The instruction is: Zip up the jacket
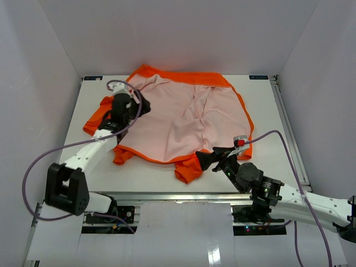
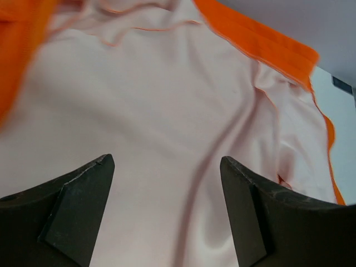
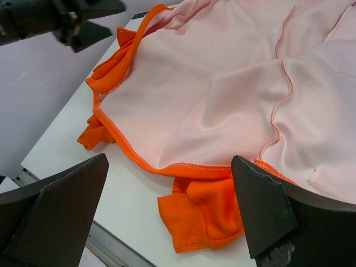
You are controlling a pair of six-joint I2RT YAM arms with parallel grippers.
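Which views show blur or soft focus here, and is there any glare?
Top external: evenly lit, sharp except for the motion-blurred left arm, no glare on the jacket. Left wrist: orange edge at upper left smeared, its own jaws soft-edged, lining fairly clear. Right wrist: lining seams crisp, near jaws slightly soft, the left gripper dark and blurred by motion.

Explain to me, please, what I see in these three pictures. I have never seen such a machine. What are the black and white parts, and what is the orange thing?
These are two robot arms bolted to a white table. One picture looks down from above; the other two come from a small camera on each wrist, so the dark shapes at the bottom are that arm's own fingers. On the table lies an orange jacket, spread open with its pale pink lining up. The left gripper is over the jacket's left part, and the right gripper is near its lower edge. Both are open, and neither holds anything.
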